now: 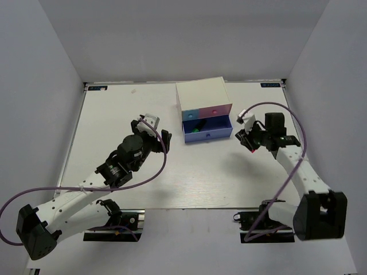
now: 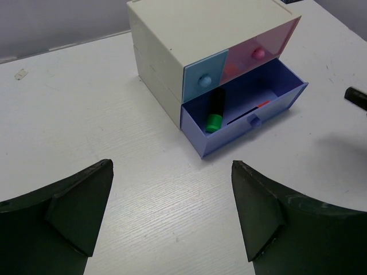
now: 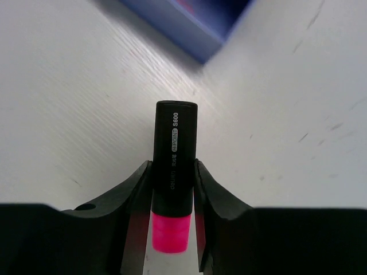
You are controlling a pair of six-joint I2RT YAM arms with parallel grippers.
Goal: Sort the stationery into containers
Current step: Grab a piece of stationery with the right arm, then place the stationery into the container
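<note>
The white drawer box (image 1: 202, 94) stands at the back middle of the table, also in the left wrist view (image 2: 189, 34). Its wide periwinkle drawer (image 2: 243, 114) is pulled open; a green-capped highlighter (image 2: 215, 112) lies inside, with a bit of orange (image 2: 262, 104) near the front wall. The light blue drawer (image 2: 203, 77) and pink drawer (image 2: 258, 51) are closed. My right gripper (image 3: 172, 189) is shut on the pink-capped black highlighter (image 3: 174, 160), right of the box (image 1: 252, 144). My left gripper (image 2: 172, 217) is open and empty, in front and left of the box (image 1: 150, 130).
White walls enclose the table on three sides. A corner of the periwinkle drawer (image 3: 189, 23) shows at the top of the right wrist view. The black end of the highlighter in the right gripper shows at the right edge of the left wrist view.
</note>
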